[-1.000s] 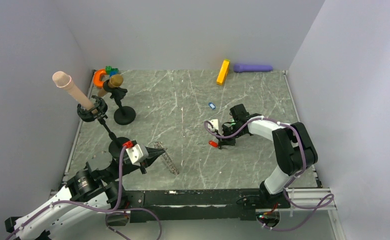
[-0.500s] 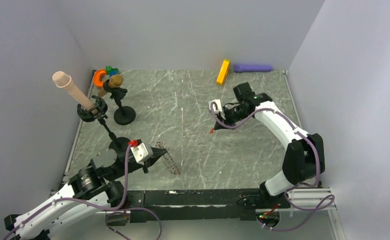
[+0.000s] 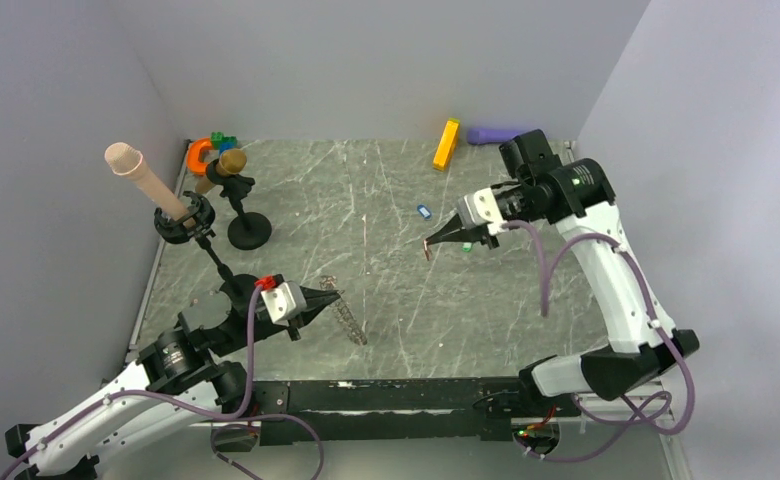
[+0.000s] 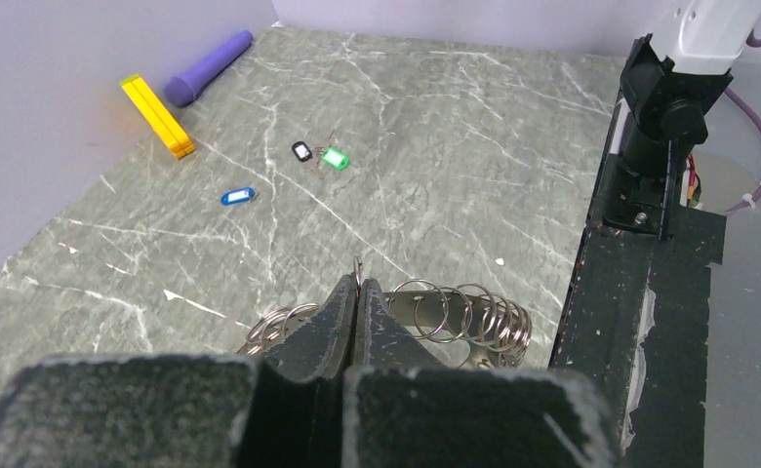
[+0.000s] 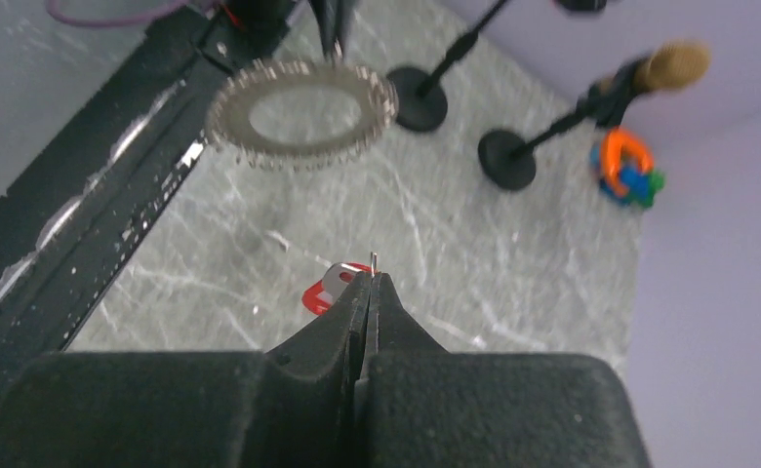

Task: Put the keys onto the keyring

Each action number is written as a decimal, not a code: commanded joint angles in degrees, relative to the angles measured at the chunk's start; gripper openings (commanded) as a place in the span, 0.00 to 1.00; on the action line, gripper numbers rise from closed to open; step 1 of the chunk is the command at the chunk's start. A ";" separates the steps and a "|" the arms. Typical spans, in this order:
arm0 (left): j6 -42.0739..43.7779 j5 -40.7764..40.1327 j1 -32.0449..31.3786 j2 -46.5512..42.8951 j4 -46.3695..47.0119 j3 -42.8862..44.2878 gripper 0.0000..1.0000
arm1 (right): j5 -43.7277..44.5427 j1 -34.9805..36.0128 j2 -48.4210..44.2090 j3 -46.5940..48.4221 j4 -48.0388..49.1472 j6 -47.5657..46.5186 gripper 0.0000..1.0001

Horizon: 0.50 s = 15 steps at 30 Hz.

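The keyring [image 3: 347, 319] is a silver loop of wire rings. My left gripper [image 3: 330, 296] is shut on one ring and holds the loop at the front left; its rings [image 4: 460, 314] fan out beside the closed tips [image 4: 358, 285]. My right gripper [image 3: 434, 239] is shut on the small ring of the red key [image 5: 329, 290] and holds it above the table's middle. The keyring [image 5: 299, 112] hangs ahead in the right wrist view. The blue key [image 3: 424, 211] lies on the table. The black key [image 4: 302, 151] and green key [image 4: 335, 158] lie together.
An orange block [image 3: 446, 144] and a purple cylinder [image 3: 486, 135] lie at the back wall. Two microphone stands with round black bases [image 3: 249, 231] and an orange, green and blue toy [image 3: 208, 151] stand at the back left. The black front rail [image 4: 640, 244] borders the table.
My right arm has risen from the table and swung back to the right, carrying the red key up. My left gripper has shifted slightly right with the keyring.
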 commanded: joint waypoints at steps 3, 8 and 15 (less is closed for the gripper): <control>2.31 1.74 0.11 -0.06 3.08 3.76 0.00 | -7.83 5.90 -3.32 5.91 -3.51 -1.12 0.00; 2.49 1.63 0.18 -0.89 2.60 3.80 0.00 | -8.52 9.09 -4.05 8.13 -3.51 0.95 0.00; 2.44 1.49 0.11 -1.41 2.51 3.92 0.00 | -7.24 10.73 -4.47 8.66 -3.51 0.93 0.00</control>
